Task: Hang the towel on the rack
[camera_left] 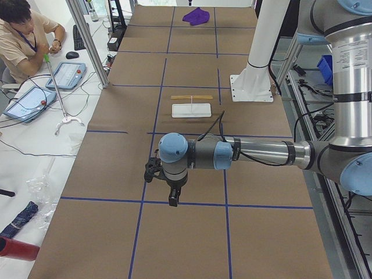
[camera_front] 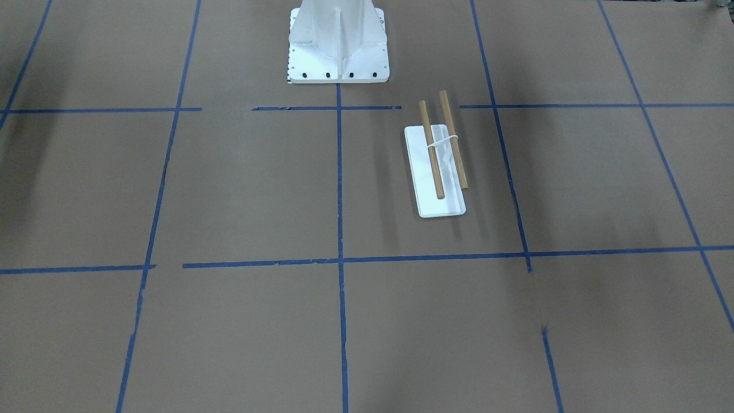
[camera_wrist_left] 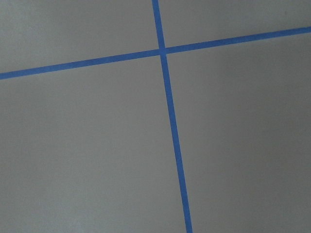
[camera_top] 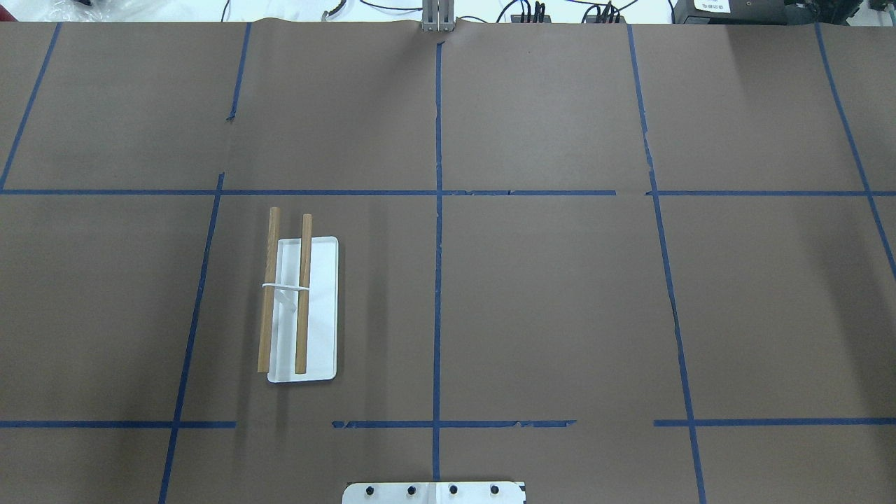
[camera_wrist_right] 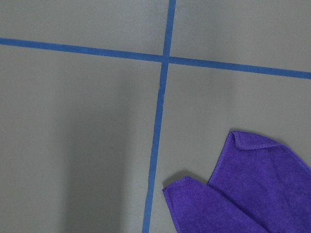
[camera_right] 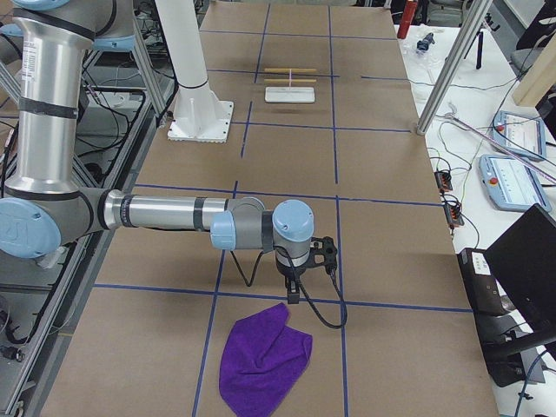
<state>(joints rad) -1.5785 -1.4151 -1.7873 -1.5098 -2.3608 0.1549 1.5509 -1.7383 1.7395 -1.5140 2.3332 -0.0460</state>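
The purple towel (camera_right: pixel 261 360) lies crumpled flat on the brown table at the robot's right end, and it also shows in the right wrist view (camera_wrist_right: pixel 252 194) and far off in the exterior left view (camera_left: pixel 196 15). The rack (camera_top: pixel 301 308), a white base with two wooden rods, stands left of the table's centre line (camera_front: pixel 436 166). My right gripper (camera_right: pixel 294 294) hangs well above the table, close beside the towel's near corner. My left gripper (camera_left: pixel 173 197) hangs over bare table at the left end. I cannot tell whether either is open or shut.
The large white bolted pedestal (camera_front: pixel 338 46) stands at the robot's edge of the table. Blue tape lines (camera_wrist_left: pixel 167 116) grid the brown surface. An operator (camera_left: pixel 23 35) sits beside the table with tablets. A metal post (camera_right: pixel 447 69) stands at the far edge.
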